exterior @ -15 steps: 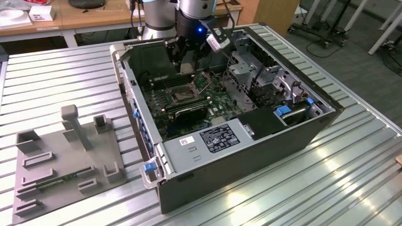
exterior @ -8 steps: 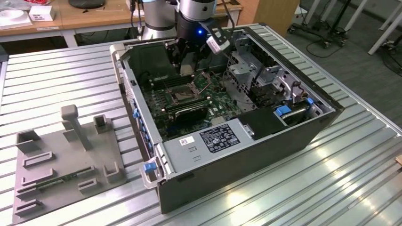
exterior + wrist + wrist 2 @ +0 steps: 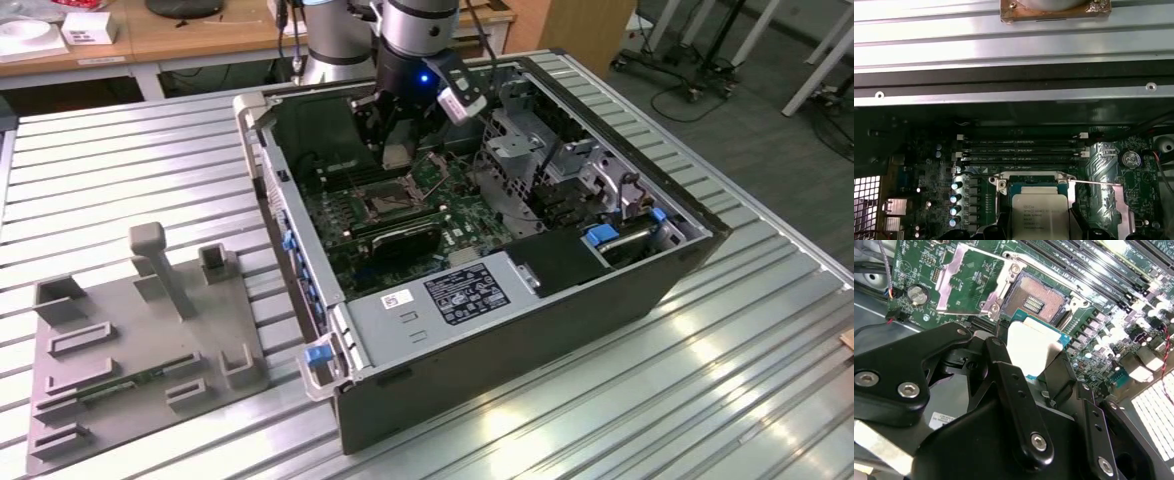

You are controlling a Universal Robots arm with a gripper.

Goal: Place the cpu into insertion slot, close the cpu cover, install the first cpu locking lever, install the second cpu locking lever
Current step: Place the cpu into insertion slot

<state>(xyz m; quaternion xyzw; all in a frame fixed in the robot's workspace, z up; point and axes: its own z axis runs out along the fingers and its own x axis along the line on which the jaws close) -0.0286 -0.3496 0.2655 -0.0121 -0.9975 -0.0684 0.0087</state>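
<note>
My gripper (image 3: pixel 1035 371) is shut on the cpu (image 3: pixel 1033 346), a pale square chip held by its edges between the black fingers (image 3: pixel 1004 375). The chip hangs just above the open insertion slot (image 3: pixel 1037 302), a silver-rimmed socket with a dark centre on the green motherboard (image 3: pixel 919 265). Beside the slot, the cpu cover (image 3: pixel 954 277) is flipped open. In the first wrist view the cpu (image 3: pixel 1040 212) overlaps the insertion slot (image 3: pixel 1033 181), with the cpu cover (image 3: pixel 1104 167) to one side. In the exterior view the gripper (image 3: pixel 396 150) reaches into the computer case (image 3: pixel 534 330) over the insertion slot (image 3: pixel 387 203).
Long black memory slots (image 3: pixel 1021 150) run beside the socket. Close by are a row of capacitors (image 3: pixel 956 200) and a thin locking lever (image 3: pixel 1094 183). The case walls and a metal drive cage (image 3: pixel 534 160) surround the arm. A grey fixture plate (image 3: pixel 134 340) lies on the slatted table (image 3: pixel 641 410).
</note>
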